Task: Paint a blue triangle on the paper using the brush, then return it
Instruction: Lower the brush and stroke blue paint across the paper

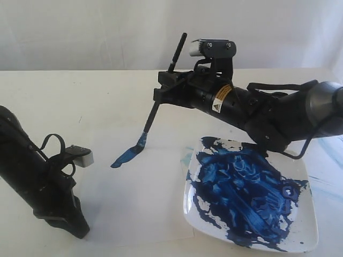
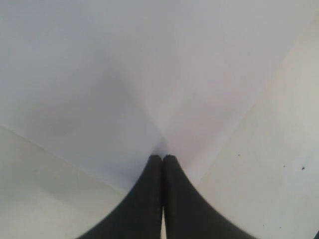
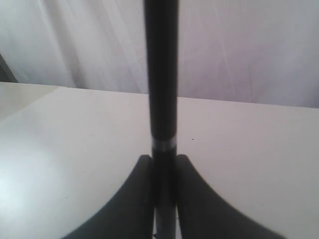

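My right gripper [image 1: 161,92] [image 3: 163,159] is shut on the black handle of the brush [image 1: 153,115] [image 3: 162,74]. The brush stands steeply, leaning slightly, with its blue tip [image 1: 142,142] down on the paper [image 1: 134,203]. A single thick dark-blue stroke [image 1: 126,156] runs from the tip towards the lower left; no closed triangle outline shows. At the sheet's near left, my left gripper [image 1: 80,231] [image 2: 163,157] is shut with nothing in it, its tips resting on the paper [image 2: 124,74] close to its edge.
A square white plate [image 1: 304,227] smeared with dark-blue paint sits right of the paper, under the right arm. A faint pale-blue smear [image 1: 186,158] marks the paper beside the plate. The cream table [image 1: 80,96] extends behind; a white curtain hangs at the back.
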Controlling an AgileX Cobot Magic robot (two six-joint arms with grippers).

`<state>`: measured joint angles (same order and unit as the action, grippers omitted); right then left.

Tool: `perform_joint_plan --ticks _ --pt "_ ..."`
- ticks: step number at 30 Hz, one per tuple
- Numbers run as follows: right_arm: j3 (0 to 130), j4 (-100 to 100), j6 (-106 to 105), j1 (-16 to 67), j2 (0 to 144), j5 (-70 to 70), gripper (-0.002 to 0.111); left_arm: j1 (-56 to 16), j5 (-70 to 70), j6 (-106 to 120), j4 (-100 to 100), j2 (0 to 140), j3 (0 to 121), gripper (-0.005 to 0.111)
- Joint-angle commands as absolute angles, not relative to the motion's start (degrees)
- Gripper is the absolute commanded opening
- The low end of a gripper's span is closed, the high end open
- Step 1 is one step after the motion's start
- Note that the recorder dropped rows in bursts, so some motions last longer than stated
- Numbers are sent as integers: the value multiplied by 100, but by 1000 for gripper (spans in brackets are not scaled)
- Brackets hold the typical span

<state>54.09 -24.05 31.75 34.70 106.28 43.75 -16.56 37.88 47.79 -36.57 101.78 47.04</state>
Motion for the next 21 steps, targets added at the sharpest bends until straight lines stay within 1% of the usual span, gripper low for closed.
perform_joint_plan --ticks 1,10,21 --pt "5419 -2334 2964 3307 10583 4236 0 -1675 3878 4814 -3657 10235 4672 0" --pt "5419 -2263 2887 3092 10583 4249 0 -1675 3878 4814 -3657 10235 4672 0" --pt "5419 -2263 2836 3067 10468 4249 0 -1675 3878 4814 -3657 10235 4672 0"
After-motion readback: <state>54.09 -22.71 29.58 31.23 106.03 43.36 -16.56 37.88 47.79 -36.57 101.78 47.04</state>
